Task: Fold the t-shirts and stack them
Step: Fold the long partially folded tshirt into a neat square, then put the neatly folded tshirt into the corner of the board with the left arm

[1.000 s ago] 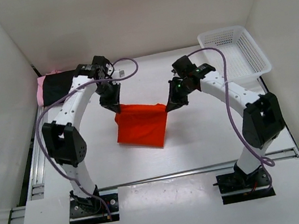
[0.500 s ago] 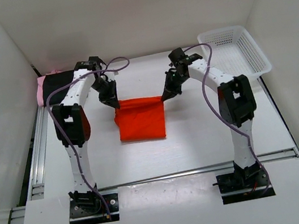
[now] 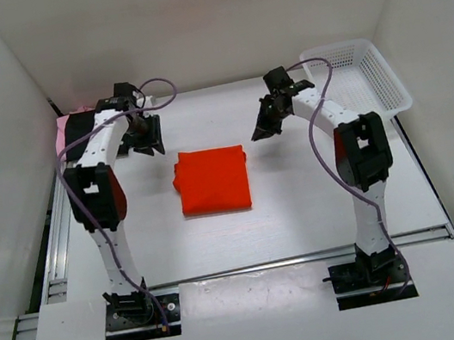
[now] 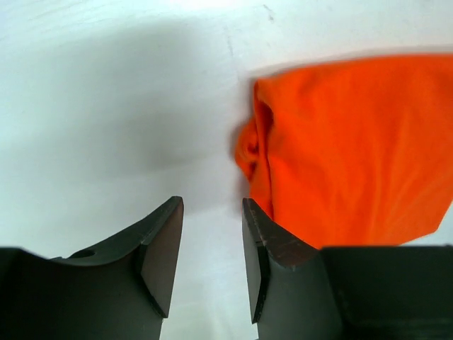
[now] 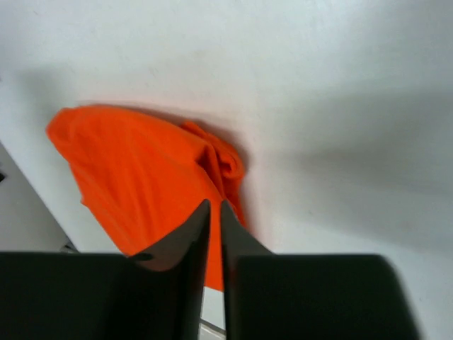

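Left hand (image 4: 211, 212): fingers apart, nothing between them. It hovers over the desk (image 3: 302, 201), near the far-left corner of the folded bright orange-red fabric t-shirt (image 3: 212, 179), not touching it.

Right hand (image 5: 214, 212): fingers barely apart, just a thin slit, gripping nothing. It sits near the shirt's far-right corner, clear of the cloth.

Orange-red shirt lies flat as a rough rectangle mid-desk between both arms, with bunched cloth sticking out at its left side and a little at its right.

Black fabric t-shirt (image 3: 86, 134) sits on the light pink fabric t-shirt (image 3: 62, 141) at the far-left desk corner; the left arm (image 3: 100, 139) partly covers them.

White plastic mesh basket (image 3: 356, 83) is far right, well apart from the shirts. Purple cables (image 3: 158, 83) loop along both arms.
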